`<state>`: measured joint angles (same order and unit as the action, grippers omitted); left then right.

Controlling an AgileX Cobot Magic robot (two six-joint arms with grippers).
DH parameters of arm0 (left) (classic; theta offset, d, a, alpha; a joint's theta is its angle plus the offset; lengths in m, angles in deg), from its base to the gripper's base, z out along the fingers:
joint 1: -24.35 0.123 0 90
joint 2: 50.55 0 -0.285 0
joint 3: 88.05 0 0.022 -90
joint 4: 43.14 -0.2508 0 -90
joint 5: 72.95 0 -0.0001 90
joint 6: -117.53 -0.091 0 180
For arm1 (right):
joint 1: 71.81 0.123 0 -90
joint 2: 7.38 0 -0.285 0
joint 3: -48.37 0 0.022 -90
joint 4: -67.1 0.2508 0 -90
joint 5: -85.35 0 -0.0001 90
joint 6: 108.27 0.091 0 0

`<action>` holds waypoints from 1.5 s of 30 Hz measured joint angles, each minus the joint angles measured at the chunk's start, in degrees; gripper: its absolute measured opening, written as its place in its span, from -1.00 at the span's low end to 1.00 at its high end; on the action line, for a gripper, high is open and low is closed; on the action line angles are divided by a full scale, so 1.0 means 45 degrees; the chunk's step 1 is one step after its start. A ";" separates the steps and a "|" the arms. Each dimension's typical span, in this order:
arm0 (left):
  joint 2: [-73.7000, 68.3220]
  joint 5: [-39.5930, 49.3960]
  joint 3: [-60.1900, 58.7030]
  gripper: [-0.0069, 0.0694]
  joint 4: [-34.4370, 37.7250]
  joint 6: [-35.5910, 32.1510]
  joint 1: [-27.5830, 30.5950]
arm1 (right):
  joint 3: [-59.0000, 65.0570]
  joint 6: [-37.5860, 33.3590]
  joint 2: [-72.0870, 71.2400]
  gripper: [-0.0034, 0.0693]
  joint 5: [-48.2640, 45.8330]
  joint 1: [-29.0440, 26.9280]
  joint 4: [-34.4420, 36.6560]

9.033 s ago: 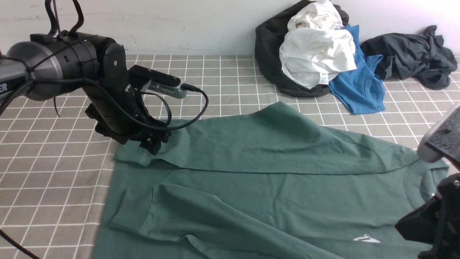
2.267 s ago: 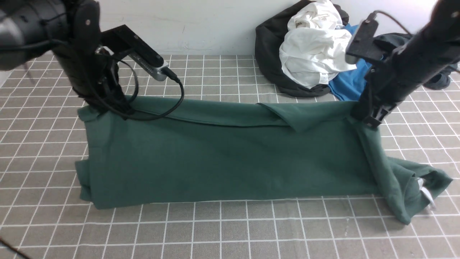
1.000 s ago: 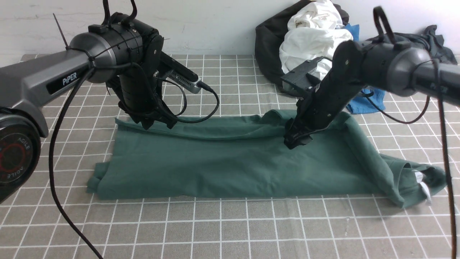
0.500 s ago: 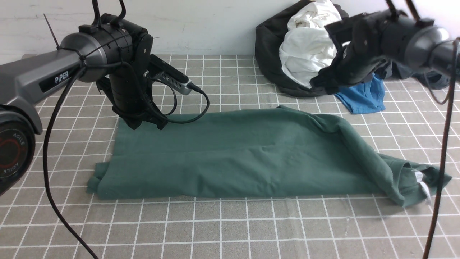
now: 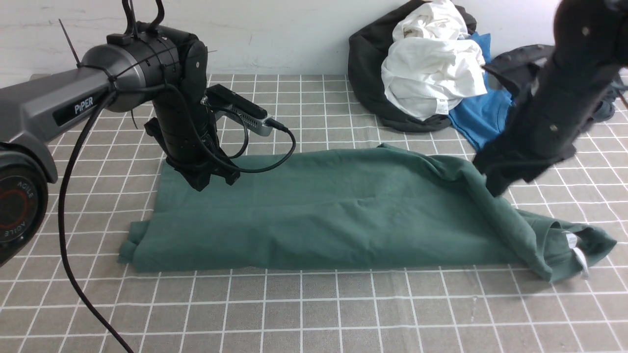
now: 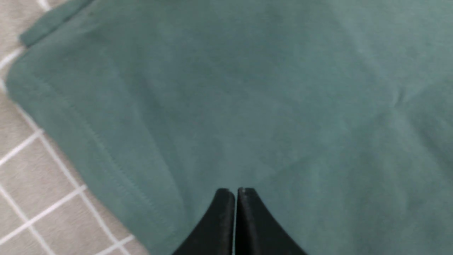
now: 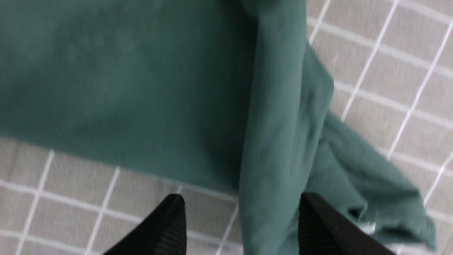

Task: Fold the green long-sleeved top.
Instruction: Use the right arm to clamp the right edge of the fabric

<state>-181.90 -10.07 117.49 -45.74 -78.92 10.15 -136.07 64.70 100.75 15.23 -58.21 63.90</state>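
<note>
1. The green long-sleeved top (image 5: 319, 211) lies across the middle of the checked table cover (image 5: 314, 314) as one long band, running from the robot's left to its right. No sleeves stick out, so the lengthwise folding looks done.
2. The left end is pretty tidy, with a straight edge and only a bit of layer peeking out at the near corner.
3. The right end is the messy bit. The collar area is bunched into a lump and a ridge of fabric runs down to it, with the white neck label (image 5: 573, 241) poking out.
4. The left gripper (image 6: 235, 194) is down at the far left corner of the top. Its fingers are pressed together and no cloth shows between them. Whether they touch the fabric is impossible to say.
5. The right gripper (image 7: 240, 212) hangs over the ridge at the right end with its fingers spread wide on either side of it. It has nothing in its grip.
6. What's probably left is flattening that collar end, then folding the band crosswise into a compact stack.
7. The clothes pile (image 5: 431, 63) at the back wall sits close behind the top.
</note>
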 joint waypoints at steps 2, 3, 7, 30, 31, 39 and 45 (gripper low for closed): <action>0.0000 0.0000 0.0000 -0.84 0.0235 -0.0104 0.0000 | 0.1573 0.0531 -0.0923 0.20 0.0414 -0.0026 -0.0308; 0.0000 0.0000 0.0000 -0.84 0.0272 -0.0111 0.0000 | 0.1738 0.0658 -0.1022 0.20 0.0485 -0.0030 -0.0378; 0.0000 -0.0012 0.0000 -0.84 0.0578 -0.0164 0.0000 | 0.4804 0.1767 -0.2327 0.20 0.2486 -0.0030 -0.0983; 0.0000 -0.0064 0.0000 -0.84 0.0749 -0.0218 0.0152 | 0.5133 0.4061 -0.1025 -0.85 0.4636 -0.0141 -0.4178; 0.0000 -0.0064 0.0000 -0.84 0.0749 -0.0218 0.0154 | 0.4914 0.3993 -0.1058 -0.85 0.4461 -0.0161 -0.4140; 0.0000 -0.0076 0.0000 -0.84 0.0749 -0.0228 0.0434 | 0.0913 -0.0070 -0.0115 -0.86 0.1801 -0.2951 -0.0145; 0.0000 -0.0076 0.0000 -0.84 0.0835 -0.0228 0.0548 | -0.0599 -0.1430 0.1888 -0.86 0.1486 -0.4691 0.1667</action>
<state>-181.90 -10.41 117.49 -41.98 -79.94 12.62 -138.77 58.26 109.25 21.91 -79.32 71.40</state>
